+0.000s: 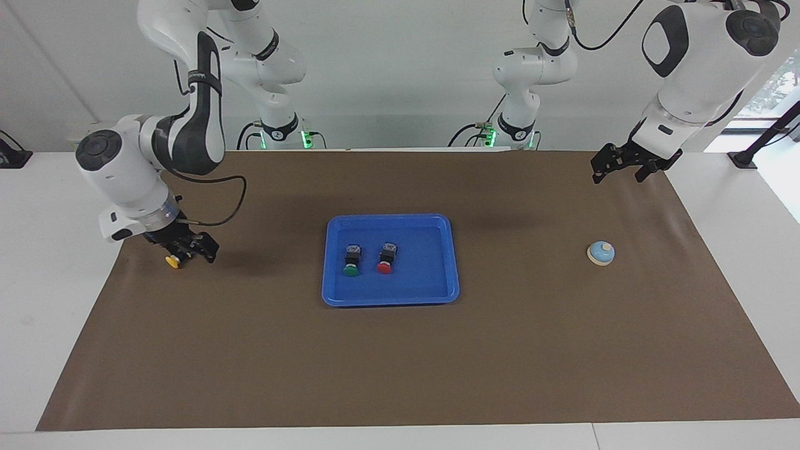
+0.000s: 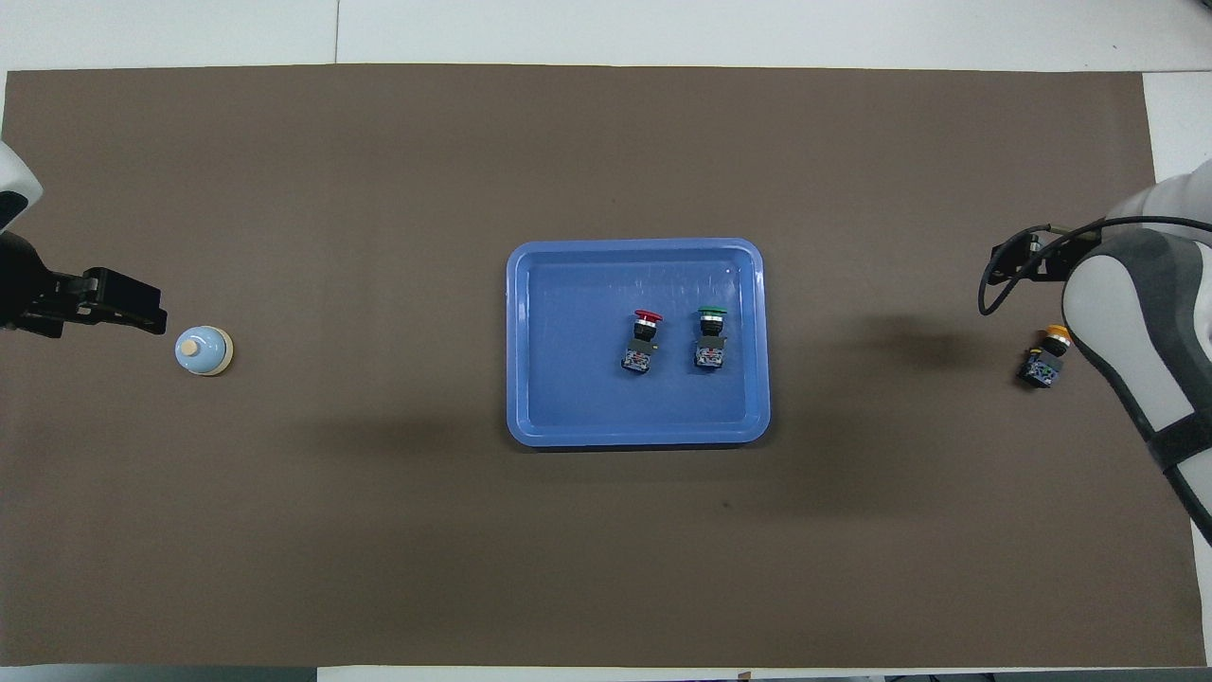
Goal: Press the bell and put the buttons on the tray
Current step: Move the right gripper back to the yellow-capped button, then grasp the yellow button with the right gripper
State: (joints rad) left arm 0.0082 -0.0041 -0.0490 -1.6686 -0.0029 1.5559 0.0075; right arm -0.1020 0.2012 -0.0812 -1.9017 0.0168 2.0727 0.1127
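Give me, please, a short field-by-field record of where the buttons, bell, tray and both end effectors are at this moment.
tray: blue tray at mid-mat
green button: green button lying in the tray
red button: red button lying in the tray, beside the green one
yellow button: yellow button on the mat toward the right arm's end, outside the tray
bell: bell on the mat toward the left arm's end
right end effector: right end effector open, raised near the yellow button; no contact
left end effector: left end effector open, raised, waiting near the bell

Right gripper (image 1: pixel 184 249) partly hides yellow button (image 1: pixel 172 261).
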